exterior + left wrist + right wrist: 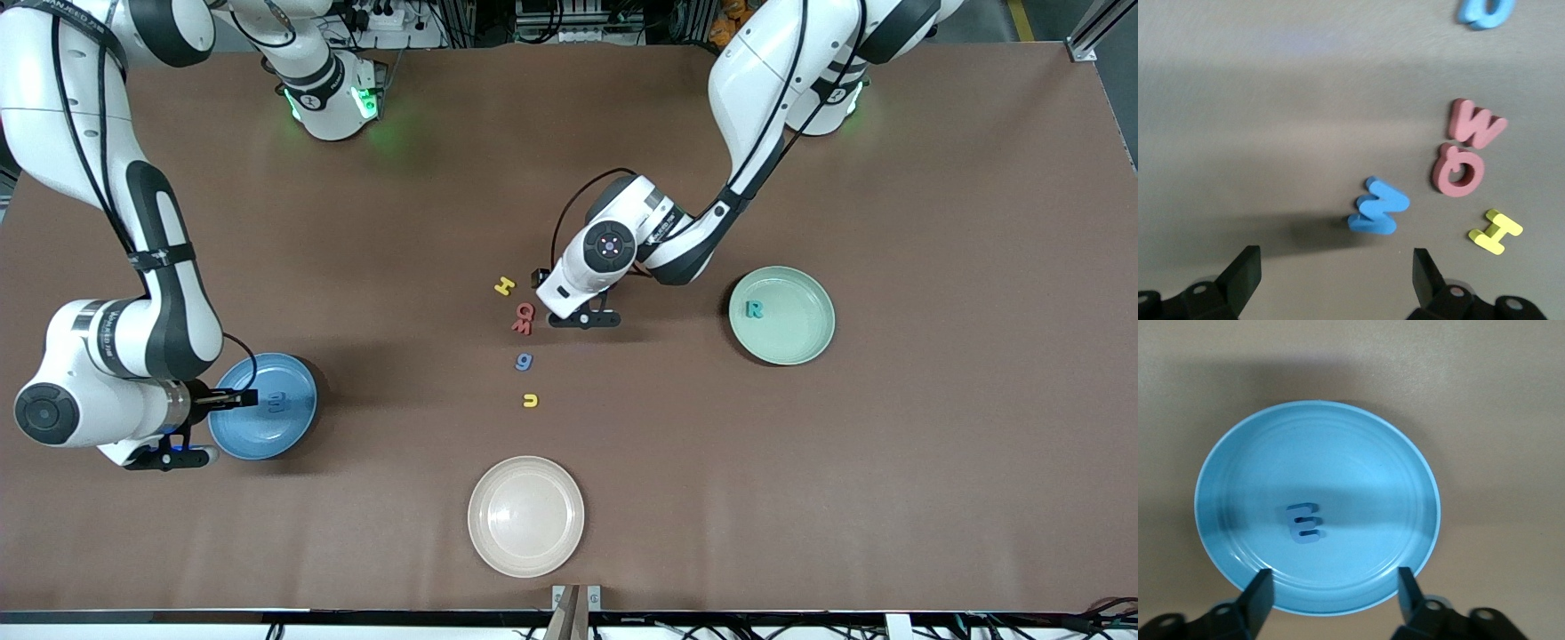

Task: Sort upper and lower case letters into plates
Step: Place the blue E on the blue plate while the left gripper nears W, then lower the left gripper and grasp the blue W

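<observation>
Robotics lab. Two white Franka arms standing bolted on brown-covered worktop (933, 498), bases glowing green at 11 and 1 o'clock. Cable bundles and power strip (382, 16) lying along 12 o'clock edge; aluminium frame post (1098, 27) showing at 1 o'clock corner; camera mount (575, 609) sitting at 6 o'clock edge.
</observation>
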Tool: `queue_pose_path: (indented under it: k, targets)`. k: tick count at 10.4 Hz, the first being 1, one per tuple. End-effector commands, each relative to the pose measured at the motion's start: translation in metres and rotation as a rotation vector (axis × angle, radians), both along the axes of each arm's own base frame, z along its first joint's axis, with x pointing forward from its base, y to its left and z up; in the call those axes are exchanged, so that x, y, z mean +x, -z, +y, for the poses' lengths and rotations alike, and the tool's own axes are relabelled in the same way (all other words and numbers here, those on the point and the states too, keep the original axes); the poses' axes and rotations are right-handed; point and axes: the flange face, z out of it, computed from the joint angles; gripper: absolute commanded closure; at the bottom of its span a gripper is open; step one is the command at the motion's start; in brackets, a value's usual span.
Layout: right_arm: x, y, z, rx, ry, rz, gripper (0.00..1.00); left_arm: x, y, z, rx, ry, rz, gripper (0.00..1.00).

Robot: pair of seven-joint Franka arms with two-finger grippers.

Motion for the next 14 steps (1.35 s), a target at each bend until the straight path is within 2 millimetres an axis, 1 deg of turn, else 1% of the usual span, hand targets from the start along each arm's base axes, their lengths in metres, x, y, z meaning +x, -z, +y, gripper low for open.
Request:
queue_pose_path:
  k: [1,2,3,4,5,6,7,8,9,10,11,12,13,14]
  targets:
    - [0.005,-0.025,-0.002,0.024,0.0,-0.031,0.0,-0.002,-0.006,-0.021,-0.023,0.269,-0.104,0.0]
    - [0.005,-0.026,-0.006,0.039,0.023,-0.037,0.0,-0.012,-0.004,-0.032,-0.027,0.361,-0.125,0.0]
    - [0.005,-0.026,-0.005,0.051,0.032,-0.038,0.0,-0.01,0.003,-0.035,-0.013,0.45,-0.168,0.0]
    - [0.004,-0.031,-0.008,0.052,0.037,-0.043,0.0,-0.011,0.013,-0.037,-0.005,0.511,-0.186,0.0]
    - [0.004,-0.032,-0.009,0.052,0.038,-0.043,0.0,-0.021,0.02,-0.046,0.006,0.557,-0.206,0.0]
    - [0.003,-0.032,-0.015,0.051,0.043,-0.043,0.0,-0.024,0.022,-0.049,0.025,0.561,-0.216,0.0]
    - [0.002,-0.031,-0.02,0.053,0.043,-0.04,0.0,-0.022,0.026,-0.045,0.049,0.546,-0.223,0.0]
    - [0.001,-0.032,-0.024,0.053,0.047,-0.042,0.0,-0.03,0.031,-0.05,0.07,0.513,-0.222,0.0]
    - [0.002,-0.032,-0.023,0.053,0.046,-0.042,0.0,-0.035,0.032,-0.054,0.082,0.473,-0.222,0.0]
    - [0.002,-0.032,-0.023,0.052,0.045,-0.042,0.0,-0.036,0.033,-0.054,0.084,0.467,-0.22,0.0]
    - [0.001,-0.032,-0.015,0.041,0.033,-0.027,0.0,-0.034,0.034,-0.053,0.088,0.464,-0.22,0.08]
    - [-0.001,-0.031,-0.012,0.041,0.032,-0.007,0.0,-0.033,0.038,-0.051,0.091,0.463,-0.216,0.18]
    - [-0.005,-0.037,-0.01,0.046,0.037,0.02,0.0,-0.033,0.037,-0.051,0.09,0.461,-0.217,0.27]
    - [-0.007,-0.04,-0.007,0.05,0.036,0.033,0.0,-0.03,0.036,-0.051,0.088,0.456,-0.22,0.34]
